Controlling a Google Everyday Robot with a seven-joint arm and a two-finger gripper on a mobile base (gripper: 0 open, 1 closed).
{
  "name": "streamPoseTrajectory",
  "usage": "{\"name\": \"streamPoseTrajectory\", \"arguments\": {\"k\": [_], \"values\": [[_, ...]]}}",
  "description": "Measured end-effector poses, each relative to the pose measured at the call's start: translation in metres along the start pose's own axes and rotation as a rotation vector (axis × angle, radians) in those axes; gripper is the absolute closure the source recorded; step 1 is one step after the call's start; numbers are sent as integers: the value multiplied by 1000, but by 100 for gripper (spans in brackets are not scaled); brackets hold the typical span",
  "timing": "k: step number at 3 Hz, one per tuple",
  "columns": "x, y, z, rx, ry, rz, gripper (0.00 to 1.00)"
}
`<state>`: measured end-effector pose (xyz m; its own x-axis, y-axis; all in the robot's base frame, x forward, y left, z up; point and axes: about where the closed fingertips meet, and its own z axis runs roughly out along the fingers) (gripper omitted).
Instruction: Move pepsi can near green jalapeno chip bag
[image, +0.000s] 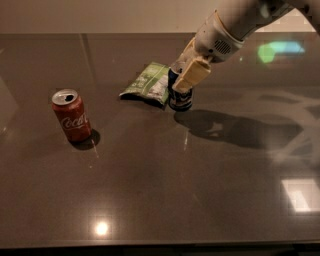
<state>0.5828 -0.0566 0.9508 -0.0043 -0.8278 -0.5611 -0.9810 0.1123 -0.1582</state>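
Here's the claw (182, 77), reaching in from the far right corner of the bench (165, 190), and it's clamped around the pepsi can (180, 100): one pale finger (191, 76) lies across the can's front, slanting over its upper half, while the other sits behind and mostly out of sight. The dark blue can is upright, toward the far edge and just right of the middle, and its base meets its own shadow on the dark glossy top. Right alongside, on its left, lies the green jalapeno chip bag (149, 84), flat and crinkled, its near right corner touching or all but touching the can; I can't tell which. Well apart from that pair, over toward the left edge and closer to the near edge, the red Coca-Cola can (72, 116) stands upright with its top opened. The arm's shadow (235, 129) stretches from the pepsi can toward the right edge. A green reflection (280, 50) glows near the far right corner.
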Motion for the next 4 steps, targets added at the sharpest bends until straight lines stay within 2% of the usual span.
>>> {"name": "streamPoseTrajectory", "arguments": {"k": [1, 3, 4], "values": [[9, -13, 11, -7, 3, 26, 82], [13, -26, 30, -43, -6, 57, 35], [12, -28, 33, -43, 2, 52, 13]]}}
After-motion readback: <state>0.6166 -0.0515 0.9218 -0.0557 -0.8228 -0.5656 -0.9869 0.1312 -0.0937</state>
